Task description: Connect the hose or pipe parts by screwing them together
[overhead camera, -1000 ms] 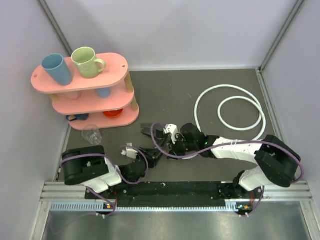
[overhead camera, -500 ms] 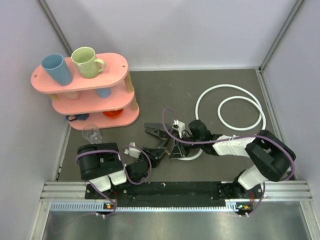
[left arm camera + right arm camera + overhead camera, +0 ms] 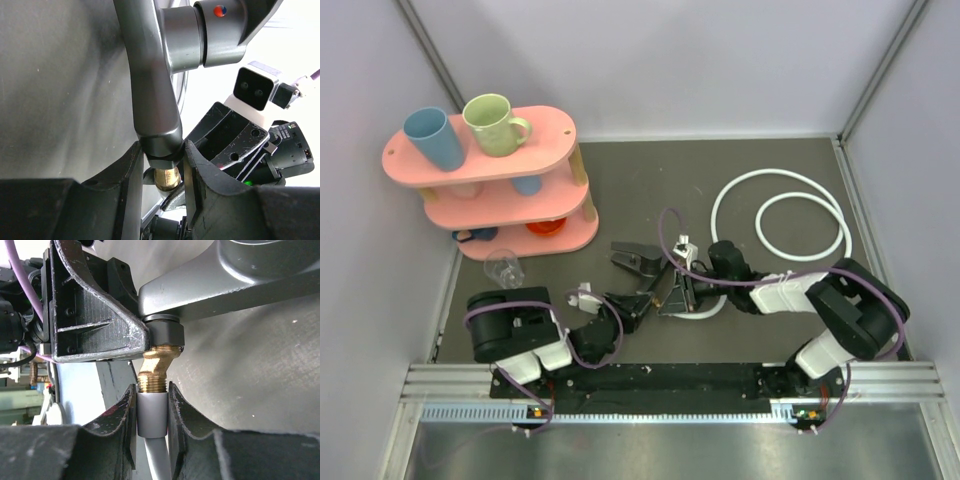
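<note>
Hose (image 3: 778,173) lies mostly in two white loops on the table (image 3: 650,180), well behind and to the outer side of the right gripper (image 3: 672,297). From above, its near end disappears under that gripper. The tap fitting (image 3: 638,258) shows there only as a dark shape just beyond the left gripper (image 3: 638,305), and the two grippers sit close together.

The right wrist view gives what the overhead cannot. The right gripper (image 3: 151,405) is clamped on the hose's grey end sleeve (image 3: 151,420), with white tube running down out of the picture. A brass threaded end (image 3: 155,367) rests on top of the sleeve. Above it runs the fitting's grey body (image 3: 235,285).

In the left wrist view the left gripper (image 3: 162,160) is closed around the fitting (image 3: 150,75) at its dark collar. A brass end (image 3: 166,179) pokes out below the fingers, and the right gripper (image 3: 235,145) is just beside it.

The table is dark grey, between pale lilac walls (image 3: 670,60). A pink shelf (image 3: 555,125) with a blue mug (image 3: 435,138) and a green mug (image 3: 492,125) stands far to the left gripper's outer side. A clear cup (image 3: 505,268) stands nearer.

Whether the threads have caught cannot be told. The fitting's Y shape is cut off in both wrist views.
</note>
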